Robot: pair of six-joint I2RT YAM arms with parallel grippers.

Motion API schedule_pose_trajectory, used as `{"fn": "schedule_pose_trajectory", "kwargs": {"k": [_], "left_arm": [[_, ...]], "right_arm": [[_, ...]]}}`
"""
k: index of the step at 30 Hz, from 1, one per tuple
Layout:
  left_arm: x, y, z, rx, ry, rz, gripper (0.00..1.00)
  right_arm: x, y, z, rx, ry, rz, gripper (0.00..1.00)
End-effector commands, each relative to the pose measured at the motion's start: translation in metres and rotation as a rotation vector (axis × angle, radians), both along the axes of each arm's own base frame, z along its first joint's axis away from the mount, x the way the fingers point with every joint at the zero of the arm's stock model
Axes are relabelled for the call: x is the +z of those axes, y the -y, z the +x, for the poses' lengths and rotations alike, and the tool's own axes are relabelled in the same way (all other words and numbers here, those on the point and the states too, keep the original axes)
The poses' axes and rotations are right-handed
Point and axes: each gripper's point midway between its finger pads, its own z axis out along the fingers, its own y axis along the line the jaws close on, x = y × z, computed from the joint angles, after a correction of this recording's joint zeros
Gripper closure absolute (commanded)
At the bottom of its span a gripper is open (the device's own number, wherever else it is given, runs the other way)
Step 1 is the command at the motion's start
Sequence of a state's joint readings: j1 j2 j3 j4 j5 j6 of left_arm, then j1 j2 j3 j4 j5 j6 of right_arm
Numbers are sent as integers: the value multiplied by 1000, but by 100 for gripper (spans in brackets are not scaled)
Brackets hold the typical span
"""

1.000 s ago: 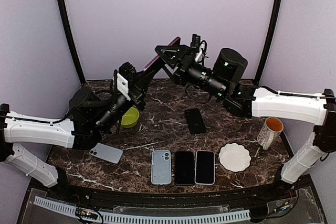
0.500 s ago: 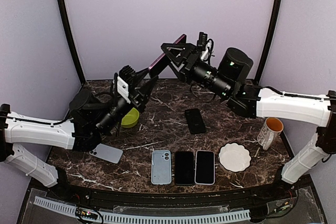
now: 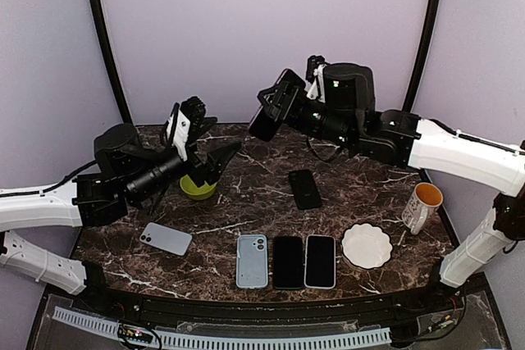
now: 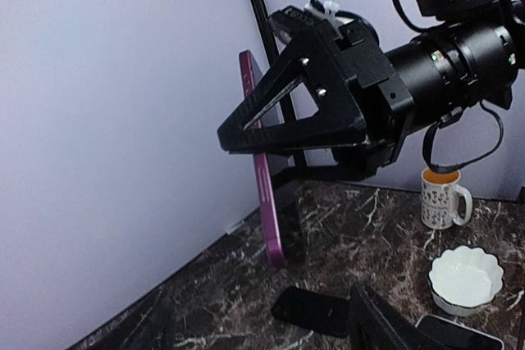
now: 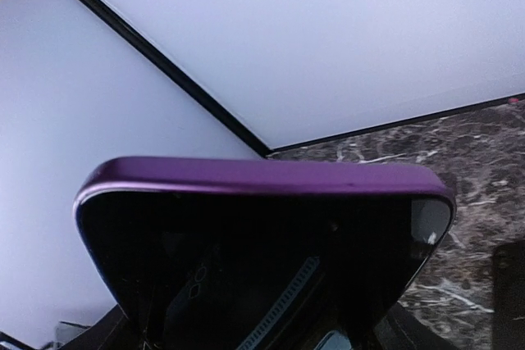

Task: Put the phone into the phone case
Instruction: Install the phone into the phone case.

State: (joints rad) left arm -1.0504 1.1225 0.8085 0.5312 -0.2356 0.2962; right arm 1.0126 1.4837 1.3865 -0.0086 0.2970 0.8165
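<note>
Your right gripper [image 3: 264, 112] is clamped across the purple phone [image 4: 264, 194] and holds it in the air over the back of the table [image 3: 246, 202]. The phone's long axis is close to upright, and its dark face fills the right wrist view. Your left gripper [image 3: 209, 133] has its fingers spread wide with nothing in them, sitting lower and clearly apart, and it sees the phone thin-edge-on, so I'd guess any press comes from that side.

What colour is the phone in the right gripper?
Purple. The phone shows best in the right wrist view.
</note>
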Motion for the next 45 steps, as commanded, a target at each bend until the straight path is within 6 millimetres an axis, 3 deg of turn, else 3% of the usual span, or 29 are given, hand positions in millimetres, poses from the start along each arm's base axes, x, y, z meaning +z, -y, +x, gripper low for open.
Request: {"fn": "schedule_pose_trajectory", "kwargs": {"k": [1, 5, 8, 12, 16, 25, 28, 35, 42, 45], "left_arm": [[-56, -32, 6, 36, -344, 78, 26], [-73, -69, 24, 163, -493, 65, 26], [-75, -106, 48, 378, -489, 31, 26], [-82, -134, 72, 508, -509, -27, 25], [-100, -165, 91, 661, -563, -106, 11], [-146, -206, 106, 730, -770, -284, 2], [-140, -220, 110, 789, -742, -270, 1], [-126, -250, 108, 854, -663, -335, 1], [-125, -254, 109, 869, -646, -328, 1], [-128, -251, 111, 859, -658, -318, 1]], "right_arm": [[-56, 21, 5, -188, -32, -373, 100], [-92, 7, -5, -216, -61, -513, 100], [-112, -5, -16, -246, -71, -572, 100], [-147, -30, -35, -203, -105, -585, 100], [-180, -44, -54, -186, -152, -612, 100], [-231, -76, -97, -129, -201, -698, 100], [-251, -81, -109, -141, -227, -756, 100], [-267, -85, -125, -149, -253, -836, 100], [-275, -65, -134, -199, -293, -878, 100], [-281, -65, -140, -190, -309, -878, 100]]}}
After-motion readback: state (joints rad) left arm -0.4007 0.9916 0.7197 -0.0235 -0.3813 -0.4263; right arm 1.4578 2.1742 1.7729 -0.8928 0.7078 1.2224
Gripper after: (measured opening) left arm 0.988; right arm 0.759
